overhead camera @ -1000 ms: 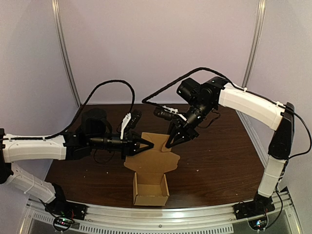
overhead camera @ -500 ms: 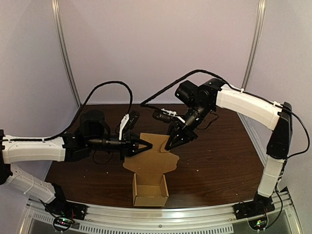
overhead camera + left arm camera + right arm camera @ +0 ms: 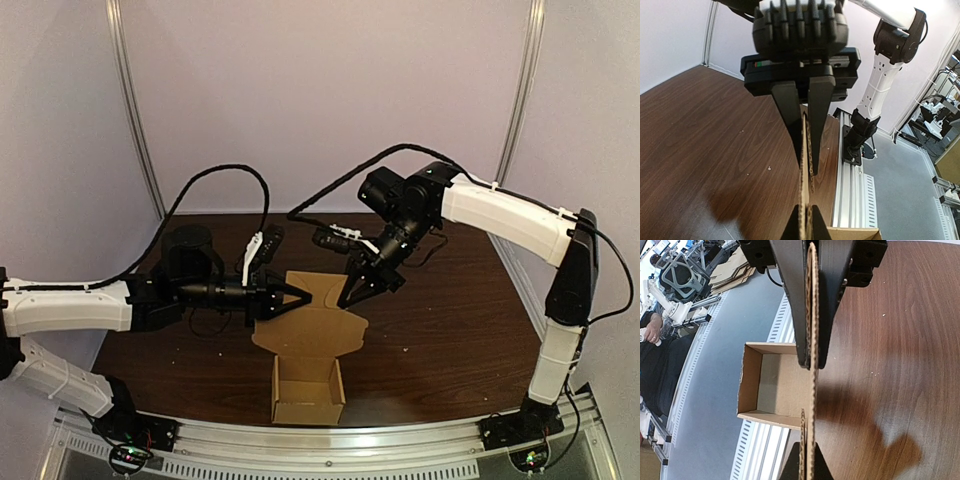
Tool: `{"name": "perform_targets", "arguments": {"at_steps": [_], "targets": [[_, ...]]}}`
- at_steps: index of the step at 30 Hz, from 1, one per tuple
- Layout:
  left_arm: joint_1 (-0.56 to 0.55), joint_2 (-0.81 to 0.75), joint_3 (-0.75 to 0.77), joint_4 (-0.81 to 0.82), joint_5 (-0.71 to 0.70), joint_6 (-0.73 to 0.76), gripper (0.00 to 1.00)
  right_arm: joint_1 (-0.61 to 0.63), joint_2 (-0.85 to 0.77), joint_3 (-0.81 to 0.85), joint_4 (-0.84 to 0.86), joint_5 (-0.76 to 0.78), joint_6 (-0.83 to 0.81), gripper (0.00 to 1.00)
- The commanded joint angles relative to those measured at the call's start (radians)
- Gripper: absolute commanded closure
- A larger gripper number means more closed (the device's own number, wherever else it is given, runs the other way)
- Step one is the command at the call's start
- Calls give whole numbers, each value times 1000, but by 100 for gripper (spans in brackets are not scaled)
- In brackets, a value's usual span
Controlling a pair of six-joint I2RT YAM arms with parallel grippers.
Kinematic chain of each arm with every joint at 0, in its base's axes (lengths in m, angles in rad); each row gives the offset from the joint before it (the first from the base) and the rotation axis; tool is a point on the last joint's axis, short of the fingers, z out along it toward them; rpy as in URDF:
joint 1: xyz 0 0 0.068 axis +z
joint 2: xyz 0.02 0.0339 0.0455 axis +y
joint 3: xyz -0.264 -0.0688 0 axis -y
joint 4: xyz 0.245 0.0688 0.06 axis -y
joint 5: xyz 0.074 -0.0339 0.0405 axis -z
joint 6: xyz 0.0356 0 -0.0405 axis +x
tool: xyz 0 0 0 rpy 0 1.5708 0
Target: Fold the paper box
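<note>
R gripper (image 3: 349,297) slightly left, w/ L gripper (image 3: 303,297) tight on lid flap (image 3: 312,325)

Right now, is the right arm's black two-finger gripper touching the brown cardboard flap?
Touching. The left wrist view shows the right gripper clamped on the cardboard flap, both fingers against it.

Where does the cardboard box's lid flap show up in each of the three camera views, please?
Top external: lid flap at centre, just beyond the open tray.
Left wrist: edge-on strip, centre down to the bottom edge.
Right wrist: edge-on strip, top centre downward.
Shared landmark: the open tray.
</note>
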State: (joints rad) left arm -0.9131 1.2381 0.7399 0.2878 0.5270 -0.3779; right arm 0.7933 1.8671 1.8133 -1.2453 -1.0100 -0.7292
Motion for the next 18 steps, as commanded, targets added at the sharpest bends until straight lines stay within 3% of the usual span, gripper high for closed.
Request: {"name": "perform_targets", "arguments": {"at_steps": [1, 18], "targets": [[28, -14, -1, 100, -60, -5, 100, 20, 14, -3, -56, -5, 10, 100], [28, -8, 6, 66, -75, 13, 100, 20, 9, -4, -65, 22, 13, 100]]}}
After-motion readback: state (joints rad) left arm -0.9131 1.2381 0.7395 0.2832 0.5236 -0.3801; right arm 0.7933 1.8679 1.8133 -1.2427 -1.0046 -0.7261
